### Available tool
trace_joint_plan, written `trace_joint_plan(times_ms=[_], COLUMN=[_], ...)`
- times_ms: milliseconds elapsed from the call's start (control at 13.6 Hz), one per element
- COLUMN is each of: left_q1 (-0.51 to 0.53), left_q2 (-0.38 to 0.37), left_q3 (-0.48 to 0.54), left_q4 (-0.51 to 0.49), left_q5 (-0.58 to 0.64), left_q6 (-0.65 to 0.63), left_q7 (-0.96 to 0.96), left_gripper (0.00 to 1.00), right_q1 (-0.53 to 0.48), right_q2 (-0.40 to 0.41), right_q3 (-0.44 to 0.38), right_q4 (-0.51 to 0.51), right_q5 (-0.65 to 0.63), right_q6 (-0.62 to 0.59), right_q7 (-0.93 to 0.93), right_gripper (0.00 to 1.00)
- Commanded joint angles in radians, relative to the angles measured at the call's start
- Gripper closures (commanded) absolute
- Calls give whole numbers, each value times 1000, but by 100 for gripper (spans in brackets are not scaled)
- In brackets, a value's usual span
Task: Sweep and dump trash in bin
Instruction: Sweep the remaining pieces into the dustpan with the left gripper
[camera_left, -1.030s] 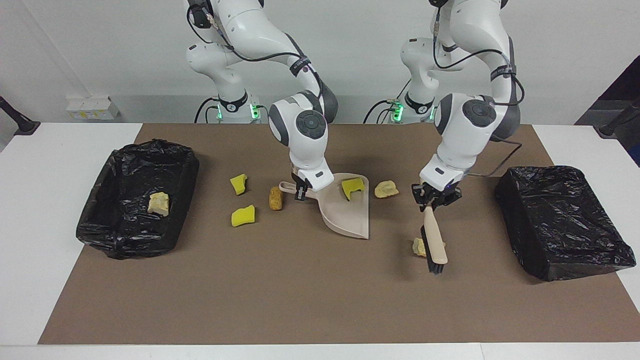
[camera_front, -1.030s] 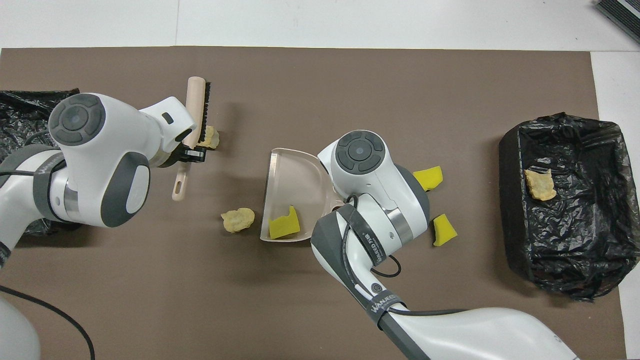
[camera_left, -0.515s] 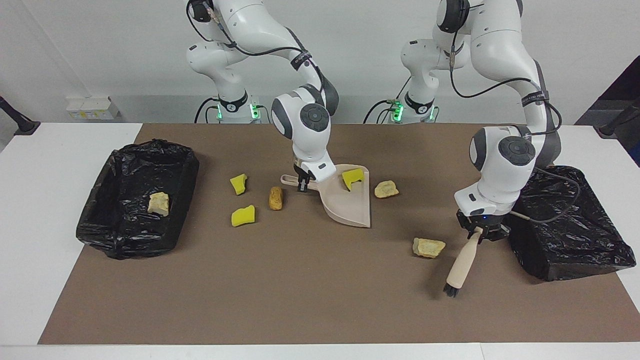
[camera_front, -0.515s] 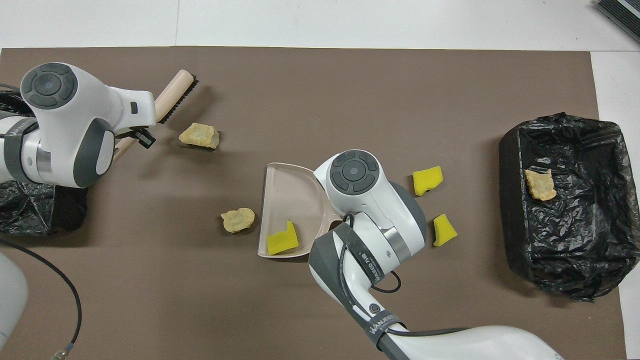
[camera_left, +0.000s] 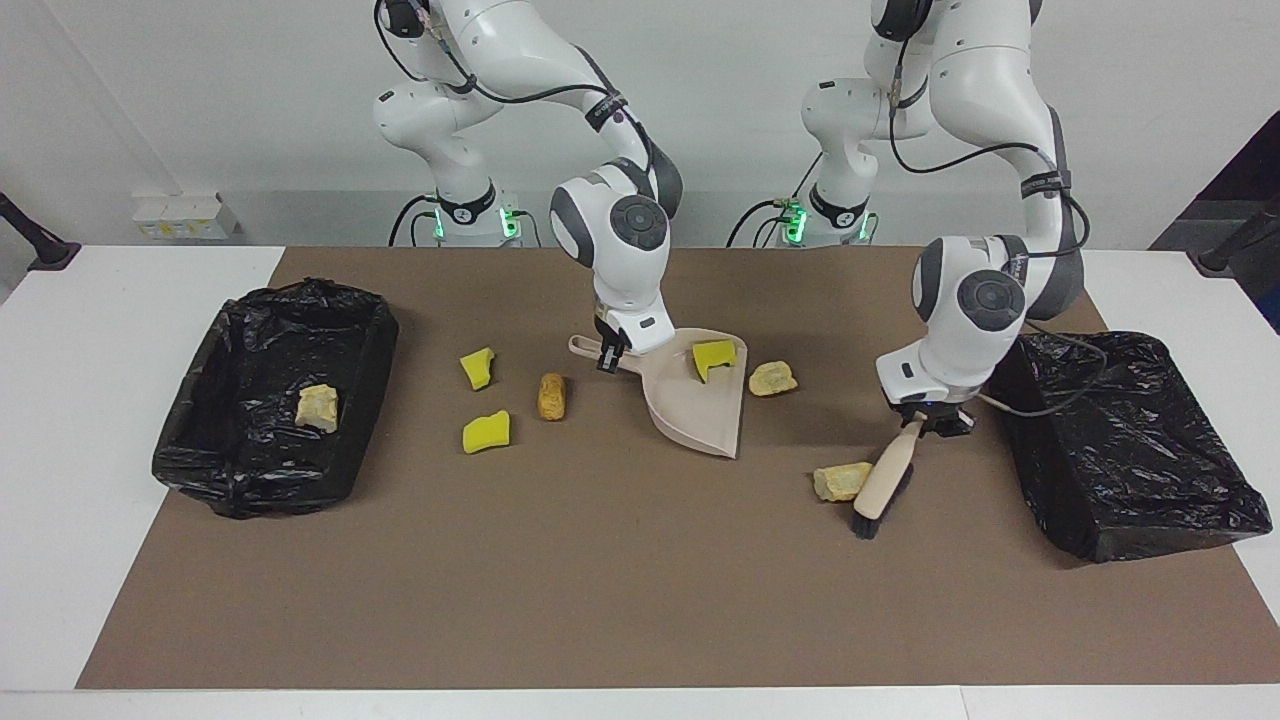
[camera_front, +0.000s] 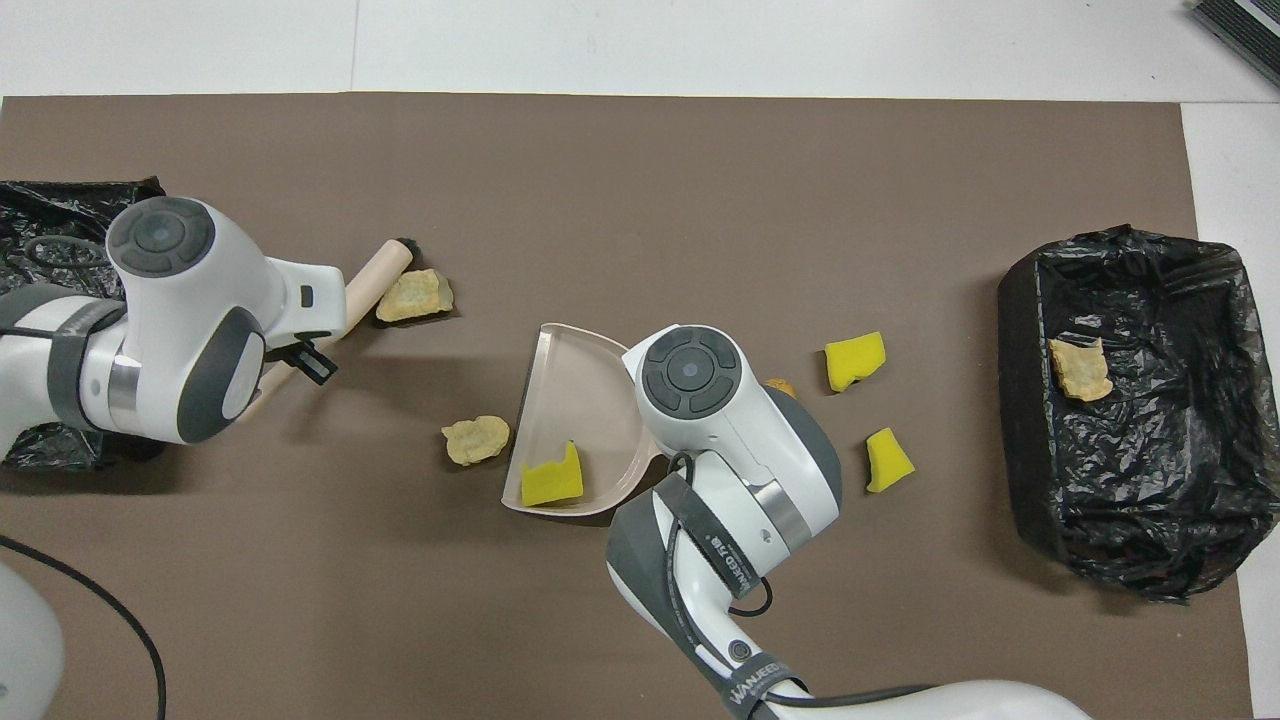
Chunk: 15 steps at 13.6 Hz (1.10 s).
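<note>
A: While the sweep step is in hand, two black-lined bins are noted: one bin (camera_left: 275, 400) at the right arm's end of the table, already holding a tan lump (camera_left: 318, 407), and a second bin (camera_left: 1125, 440) at the left arm's end.

B: Grips are to be recorded.

A: The beige dustpan (camera_left: 700, 405) is held by its handle, pinched in the right gripper (camera_left: 607, 357), with its lip resting on the brown mat (camera_left: 600, 580). The hand brush (camera_left: 884, 483) is held by its handle, clamped in the left gripper (camera_left: 925, 418), bristles down on the mat and touching a tan crusty lump (camera_left: 840, 481).

B: Trash positions?

A: One yellow sponge chunk (camera_left: 713, 357) is seen in the pan. A second tan lump (camera_left: 772, 378) lies just beside the pan, nearer to the robots than the lump at the brush. Two yellow chunks (camera_left: 479, 366) (camera_left: 487, 432) and a brown nugget (camera_left: 551, 396) lie between the pan handle and the first bin.

B: Next move?

A: It is judged that the lump at the brush must be pushed toward the pan mouth, well apart from it now. Most of the task is judged undone.
</note>
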Motion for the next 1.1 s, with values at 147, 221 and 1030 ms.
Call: trace_joint_plan(times_ms=[147, 221, 1030], left_q1=[-173, -219, -444], left_q2=[-152, -167, -230], left_q3=[10, 10, 12], left_q4=[-202, -224, -106], left_q5=[-68, -91, -309], left_q6=[-15, -18, -119], left_q7=[-224, -288, -720], left_gripper=[100, 100, 100], right_q1=[3, 3, 0], right_q2=[-25, -25, -25], right_q3=[2, 2, 2], right_q4=[-48, -50, -53], right_q5=[4, 4, 2], right_q6=[23, 23, 25], right_q7=[-30, -33, -50], right_gripper=[100, 100, 100])
